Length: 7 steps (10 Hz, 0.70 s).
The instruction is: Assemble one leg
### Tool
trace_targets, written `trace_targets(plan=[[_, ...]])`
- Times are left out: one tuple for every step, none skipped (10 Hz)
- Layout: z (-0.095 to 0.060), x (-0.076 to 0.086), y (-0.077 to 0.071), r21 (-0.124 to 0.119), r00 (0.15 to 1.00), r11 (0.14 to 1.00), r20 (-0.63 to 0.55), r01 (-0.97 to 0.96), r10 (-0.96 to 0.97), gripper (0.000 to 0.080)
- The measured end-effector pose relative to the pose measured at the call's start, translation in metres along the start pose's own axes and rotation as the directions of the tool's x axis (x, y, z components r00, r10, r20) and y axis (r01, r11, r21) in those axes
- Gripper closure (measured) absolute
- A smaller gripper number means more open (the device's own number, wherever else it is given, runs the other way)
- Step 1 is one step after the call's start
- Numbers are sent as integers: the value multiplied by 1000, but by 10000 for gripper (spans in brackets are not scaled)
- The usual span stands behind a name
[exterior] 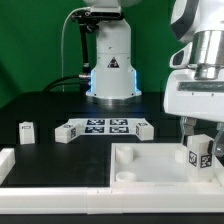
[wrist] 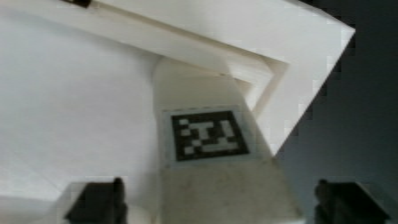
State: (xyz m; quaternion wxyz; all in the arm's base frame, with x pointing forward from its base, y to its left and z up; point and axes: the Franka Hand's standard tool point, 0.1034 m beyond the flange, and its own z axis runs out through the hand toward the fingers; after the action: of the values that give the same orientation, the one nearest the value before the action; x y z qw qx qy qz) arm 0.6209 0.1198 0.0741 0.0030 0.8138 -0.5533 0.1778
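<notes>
A white leg with a black-and-white tag stands upright in the near right corner of the large white square top. In the wrist view the leg rises from the top's corner. My gripper is directly above the leg and straddles its upper end. In the wrist view my gripper is open. A dark finger shows on each side of the leg, with a small gap between each finger and the leg.
Three more white legs lie on the black table. The marker board lies between them. A white raised rim piece runs along the exterior view's left and front. The robot base stands behind.
</notes>
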Motion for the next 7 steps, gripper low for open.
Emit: trace_targets(plan=[[-1,4,-4,30,997,997,-10,77,-76,201],[-1,9,-5,47,968,967,-26,251,-250,161],[-1,10,-5,55,929,928,-42,369,-367,161],[-1,9,-6,58,878,876,-55,478,-475,152],[-2,7,-7,53,815,813,-64,580,-576,152],[-2,5,-7,48,758,757,-70,652,-648,150],[-2,5,-7,44,716,715,-74,698,-694,150]])
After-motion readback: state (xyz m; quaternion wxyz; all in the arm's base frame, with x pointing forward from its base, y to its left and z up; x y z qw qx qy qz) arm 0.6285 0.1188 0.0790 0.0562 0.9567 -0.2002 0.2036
